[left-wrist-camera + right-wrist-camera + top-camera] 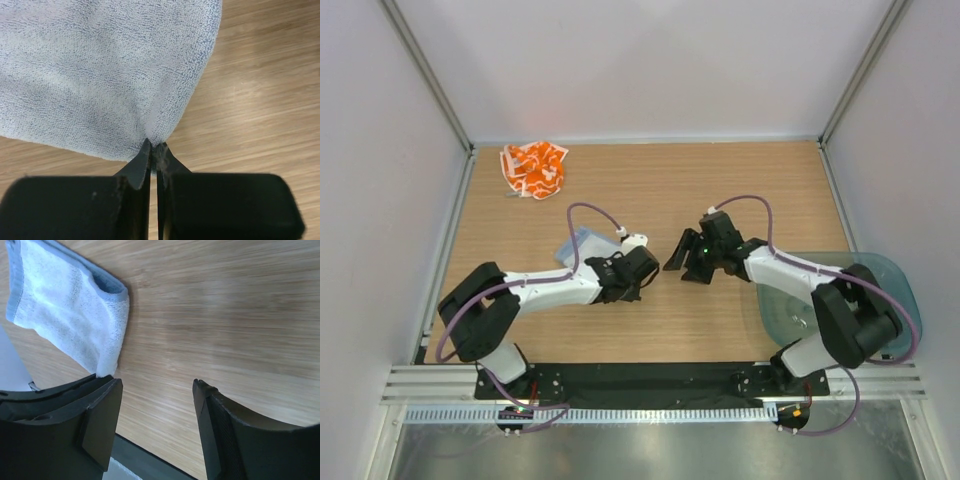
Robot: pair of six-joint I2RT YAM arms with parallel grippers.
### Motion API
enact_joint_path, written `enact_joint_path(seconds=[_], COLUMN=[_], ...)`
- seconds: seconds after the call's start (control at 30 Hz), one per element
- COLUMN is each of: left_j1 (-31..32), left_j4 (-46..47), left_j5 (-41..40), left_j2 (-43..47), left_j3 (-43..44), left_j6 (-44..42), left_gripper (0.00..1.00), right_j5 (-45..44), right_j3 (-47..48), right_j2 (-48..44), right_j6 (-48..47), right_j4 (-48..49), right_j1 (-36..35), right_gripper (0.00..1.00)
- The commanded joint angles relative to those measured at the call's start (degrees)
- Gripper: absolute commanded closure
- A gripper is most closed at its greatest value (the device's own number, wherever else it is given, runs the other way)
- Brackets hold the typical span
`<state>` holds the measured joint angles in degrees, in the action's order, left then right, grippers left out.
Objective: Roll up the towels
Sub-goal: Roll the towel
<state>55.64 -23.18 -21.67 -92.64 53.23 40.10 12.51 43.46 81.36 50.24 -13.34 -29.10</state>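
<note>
Left gripper (154, 149) clamps tight on a corner of the grey-blue towel (100, 70), cloth spreading to its 10 o'clock from above, right gripper (157, 405) wide and empty at 3 o'clock, orange towel (533, 168) well apart at the table's (720, 190) 11.

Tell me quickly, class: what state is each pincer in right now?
Left pincer: shut on the grey towel.
Right pincer: open, holding nothing.
</note>
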Motion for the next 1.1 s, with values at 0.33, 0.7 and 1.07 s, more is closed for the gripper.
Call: enact_joint_path(seconds=[0.33,0.7,1.07], left_j1=[-0.18,-0.18,-0.18], left_j4=[6.04,6.04,6.13], left_j5=[3.21,5.06,6.55], left_j2=[7.56,13.10,14.86], left_j3=[-4.27,-6.73,-9.81], left_j6=[0.86,1.47,2.09], left_gripper=[1.00,1.00,1.00], right_j5=[2.60,-3.02,-6.97], right_j3=[7.77,10.15,14.45], right_j2=[17.95,19.62,20.41], right_j6=[8.91,3.73,-1.19], right_j4=[18.26,9.93,2.27], right_j1=[-9.57,-9.13,-6.85], right_gripper=[0.36,0.70,0.70])
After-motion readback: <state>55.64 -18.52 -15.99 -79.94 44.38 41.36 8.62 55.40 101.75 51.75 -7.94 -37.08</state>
